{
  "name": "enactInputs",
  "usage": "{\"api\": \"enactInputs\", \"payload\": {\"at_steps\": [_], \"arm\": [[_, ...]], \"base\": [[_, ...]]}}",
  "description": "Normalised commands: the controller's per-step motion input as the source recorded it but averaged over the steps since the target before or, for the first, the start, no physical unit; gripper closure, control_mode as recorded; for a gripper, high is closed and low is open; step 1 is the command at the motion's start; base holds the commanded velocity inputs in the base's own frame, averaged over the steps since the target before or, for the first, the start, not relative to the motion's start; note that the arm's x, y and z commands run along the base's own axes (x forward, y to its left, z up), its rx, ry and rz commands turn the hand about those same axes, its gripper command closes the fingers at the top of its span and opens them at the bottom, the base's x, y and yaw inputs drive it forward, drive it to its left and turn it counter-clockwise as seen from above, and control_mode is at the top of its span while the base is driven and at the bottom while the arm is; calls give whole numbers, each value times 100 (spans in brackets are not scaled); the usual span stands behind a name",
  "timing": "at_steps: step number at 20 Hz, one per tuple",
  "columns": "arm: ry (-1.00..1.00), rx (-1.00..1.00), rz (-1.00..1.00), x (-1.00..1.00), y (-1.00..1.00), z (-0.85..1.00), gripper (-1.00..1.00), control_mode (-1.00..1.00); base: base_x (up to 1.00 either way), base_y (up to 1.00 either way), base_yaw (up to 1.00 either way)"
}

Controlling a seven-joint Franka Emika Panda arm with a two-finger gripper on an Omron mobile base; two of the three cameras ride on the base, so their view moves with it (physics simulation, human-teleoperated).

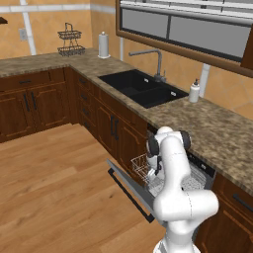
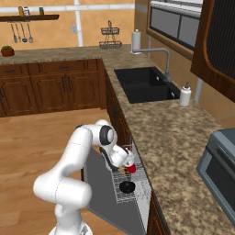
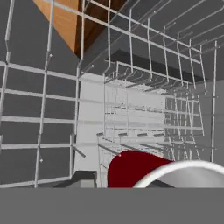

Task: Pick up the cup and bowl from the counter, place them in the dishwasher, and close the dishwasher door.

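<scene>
Left base view: you see the dishwasher door (image 1: 129,190) partly open at a slant, the white wire rack (image 1: 148,174) pulled out over it, and the arm bent low into the rack. The counter (image 1: 207,126) carries a soap bottle (image 1: 194,91) beside the sink (image 1: 143,88).

Right base view: the gripper (image 2: 128,165) sits at the cup (image 2: 131,168) inside the rack; the bowl (image 2: 127,187) lies nearer you in the same rack, apart from the cup. You cannot tell whether the jaws pinch the cup or have let go.

Hand view: red wall and white rim of the cup (image 3: 144,170) lie close below, over the wires.

Judgement: the cup looks light, stiff and smooth, so it may slip or tip between wires; take it across the wall just under the rim.
</scene>
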Motion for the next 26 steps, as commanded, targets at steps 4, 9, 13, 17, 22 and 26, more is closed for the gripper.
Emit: {"api": "enactInputs", "payload": {"at_steps": [4, 9, 13, 17, 22, 26], "arm": [[0, 0, 0, 49, 0, -40, -100, -100], [-7, 0, 0, -46, 32, 27, -100, -100], [-17, 0, -3, -89, 75, 93, -100, -100], [-10, 0, -5, -63, 82, 100, -100, -100], [-3, -3, -3, -90, 98, 71, -100, -100], [0, -4, -4, -96, 100, 69, -100, -100]], "base": [[0, 0, 0], [0, 0, 0], [0, 0, 0], [0, 0, 0], [0, 0, 0], [0, 0, 0]]}}
